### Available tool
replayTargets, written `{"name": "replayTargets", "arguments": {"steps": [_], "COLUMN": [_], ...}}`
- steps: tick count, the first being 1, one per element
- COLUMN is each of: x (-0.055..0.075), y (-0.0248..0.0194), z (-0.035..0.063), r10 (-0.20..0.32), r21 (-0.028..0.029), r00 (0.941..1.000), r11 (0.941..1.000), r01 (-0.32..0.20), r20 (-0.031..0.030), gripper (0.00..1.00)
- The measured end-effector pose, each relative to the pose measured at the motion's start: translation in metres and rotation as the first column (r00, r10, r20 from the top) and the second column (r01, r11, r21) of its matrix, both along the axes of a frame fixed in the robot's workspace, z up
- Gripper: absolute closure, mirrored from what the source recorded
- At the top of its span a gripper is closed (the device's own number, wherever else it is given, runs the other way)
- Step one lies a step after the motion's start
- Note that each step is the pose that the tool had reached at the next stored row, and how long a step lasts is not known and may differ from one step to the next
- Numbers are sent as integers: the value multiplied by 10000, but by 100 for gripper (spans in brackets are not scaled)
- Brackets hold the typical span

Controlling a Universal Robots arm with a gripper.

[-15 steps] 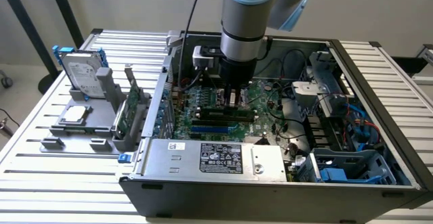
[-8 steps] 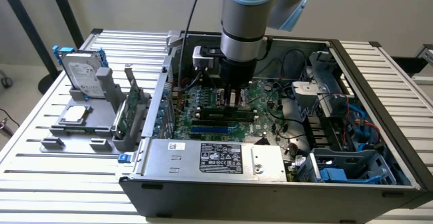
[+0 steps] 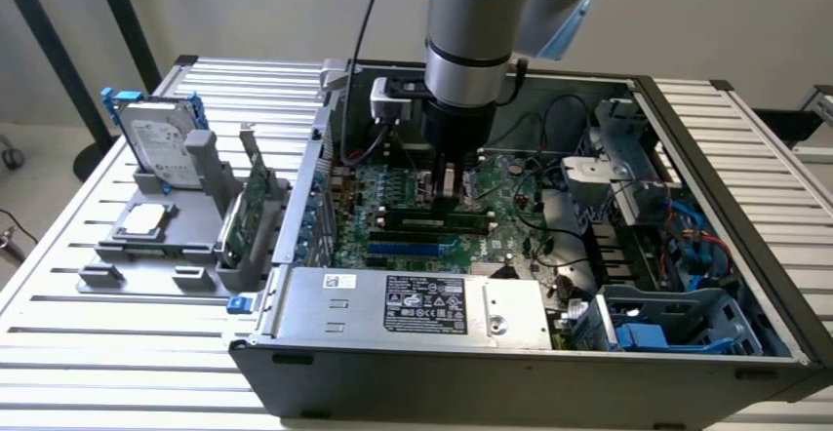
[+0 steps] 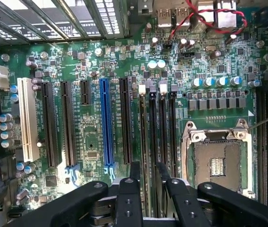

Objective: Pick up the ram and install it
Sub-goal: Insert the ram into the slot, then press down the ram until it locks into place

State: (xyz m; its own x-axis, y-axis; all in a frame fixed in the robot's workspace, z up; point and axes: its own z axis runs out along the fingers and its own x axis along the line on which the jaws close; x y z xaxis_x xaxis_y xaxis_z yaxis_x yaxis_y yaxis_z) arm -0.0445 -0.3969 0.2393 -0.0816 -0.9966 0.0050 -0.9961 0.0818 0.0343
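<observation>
The ram stood on edge in a black slot on the green motherboard, inside the open computer case. The gripper stood directly over it, its fingers parted with a narrow gap between them, one on either side of the stick; whether they touched it could not be told. Beside the case, on the slatted bench, a grey holder carried a hard drive, a silver processor chip and a green expansion card.

Long thin green ram, standing on edge in a black motherboard slot, inside the open case
</observation>
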Motion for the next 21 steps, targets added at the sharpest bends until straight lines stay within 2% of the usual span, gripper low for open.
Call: {"name": "replayTargets", "arguments": {"steps": [3,4,5,7,21], "x": [0,0,0,0,1], "y": [1,0,0,0,2], "z": [10,10,10,11,12], "r10": [-1,-1,-1,-1,1], "r21": [20,20,22,19,18], "r00": [10000,10000,10000,10000,10000], "r11": [10000,10000,10000,10000,10000], "r01": [1,1,1,1,-1], "r20": [3,2,2,1,0], "gripper": [74,81,81,89,89]}}
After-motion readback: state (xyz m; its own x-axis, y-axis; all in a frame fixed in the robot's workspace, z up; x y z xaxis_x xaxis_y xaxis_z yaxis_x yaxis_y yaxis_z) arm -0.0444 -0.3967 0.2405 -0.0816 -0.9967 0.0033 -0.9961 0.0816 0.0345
